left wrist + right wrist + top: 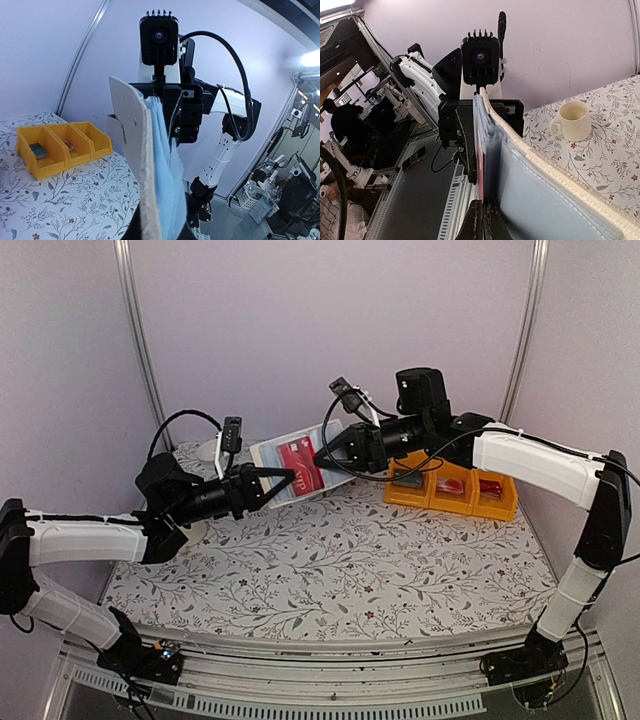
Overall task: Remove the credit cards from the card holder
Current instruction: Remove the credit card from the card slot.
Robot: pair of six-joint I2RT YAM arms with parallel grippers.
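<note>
Pinched fully shut, the right gripper (323, 457) seems to grip the edge of a red-pink plastic credit card (299, 466). That card sits in the beige fabric folding card holder with clear pockets (268, 455), clamped opposite by the left gripper (285, 477) and held aloft between them. Step in hand, I judge: drawing the card out, which calls for a straight pull along the pocket. Just behind the right gripper sits a yellow plastic three-compartment bin (450, 498); below both, the floral-print table (330, 570) leaves room.

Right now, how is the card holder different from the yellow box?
The card holder is pinched between the left pincer and the right pincer; the yellow box sits on the table. The card holder is flat and pale, showing a red card; the yellow box is bright, with three open compartments. Both keep things inside.
</note>
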